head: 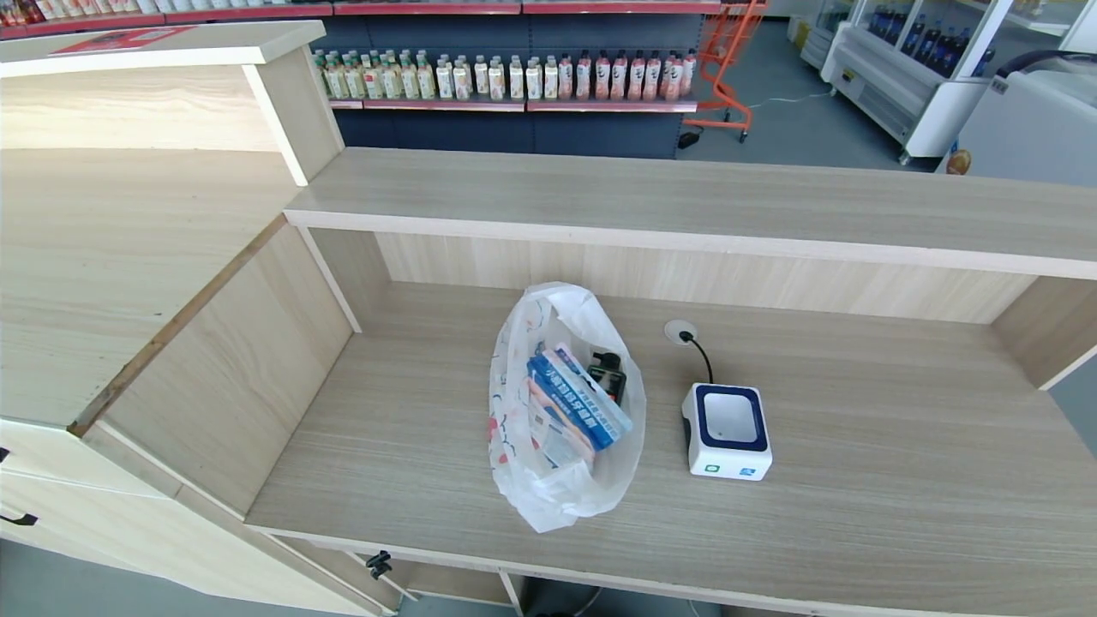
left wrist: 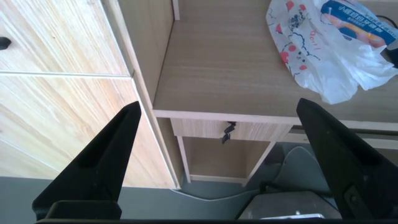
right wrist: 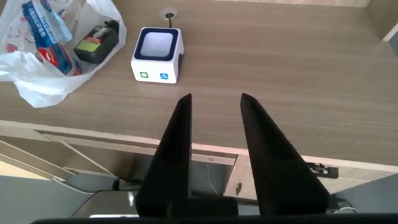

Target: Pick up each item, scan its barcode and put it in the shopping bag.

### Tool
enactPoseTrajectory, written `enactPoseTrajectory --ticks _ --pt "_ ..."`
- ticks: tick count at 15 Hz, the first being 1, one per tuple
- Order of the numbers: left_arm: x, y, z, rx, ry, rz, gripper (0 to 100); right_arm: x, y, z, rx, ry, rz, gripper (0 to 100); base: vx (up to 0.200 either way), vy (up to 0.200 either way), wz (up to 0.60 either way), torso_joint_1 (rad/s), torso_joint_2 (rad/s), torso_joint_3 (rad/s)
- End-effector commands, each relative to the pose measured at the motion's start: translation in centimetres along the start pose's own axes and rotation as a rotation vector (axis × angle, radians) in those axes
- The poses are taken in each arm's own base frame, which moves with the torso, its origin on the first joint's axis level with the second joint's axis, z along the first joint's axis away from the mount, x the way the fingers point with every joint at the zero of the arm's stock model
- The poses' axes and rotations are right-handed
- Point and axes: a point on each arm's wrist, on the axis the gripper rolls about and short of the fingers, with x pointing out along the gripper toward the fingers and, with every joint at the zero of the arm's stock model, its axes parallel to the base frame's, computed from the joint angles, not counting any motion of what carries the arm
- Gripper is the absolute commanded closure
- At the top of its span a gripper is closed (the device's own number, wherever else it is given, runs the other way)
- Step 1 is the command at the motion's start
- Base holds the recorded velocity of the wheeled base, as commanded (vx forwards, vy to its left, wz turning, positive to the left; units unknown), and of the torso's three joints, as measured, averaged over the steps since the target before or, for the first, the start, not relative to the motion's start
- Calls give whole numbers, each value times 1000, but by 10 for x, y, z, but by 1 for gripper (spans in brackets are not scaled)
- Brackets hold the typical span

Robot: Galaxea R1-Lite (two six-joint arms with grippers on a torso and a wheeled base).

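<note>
A white plastic shopping bag [head: 514, 403] lies open on the wooden counter [head: 857, 480]. Inside it are a blue box [head: 574, 398], a black item [head: 608, 377] and other packets. To its right stands the white barcode scanner [head: 727, 428], its cable running to a hole [head: 680, 331]. My left gripper [left wrist: 219, 106] is open and empty, raised in front of the counter's left front corner, with the bag [left wrist: 311, 56] beyond it. My right gripper [right wrist: 216, 98] is partly open and empty near the counter's front edge, short of the scanner [right wrist: 157, 55] and the bag [right wrist: 37, 81].
A raised ledge [head: 686, 197] runs along the back of the counter and a side panel [head: 231, 368] closes its left end. A drawer with a key [left wrist: 228, 130] sits under the front edge. Bare counter lies right of the scanner.
</note>
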Motion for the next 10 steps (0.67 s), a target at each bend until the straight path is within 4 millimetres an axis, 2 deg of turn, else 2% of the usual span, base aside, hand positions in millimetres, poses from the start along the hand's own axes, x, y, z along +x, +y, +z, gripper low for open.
enactPoseTrajectory --ticks 1,10 --pt "0 0 0 0 0 0 0 0 0 0 0 0 1 100 0 0 0 0 0 0" --pt "0 0 0 -1 1 0 0 0 0 0 0 0 -1 100 0 0 0 0 0 0"
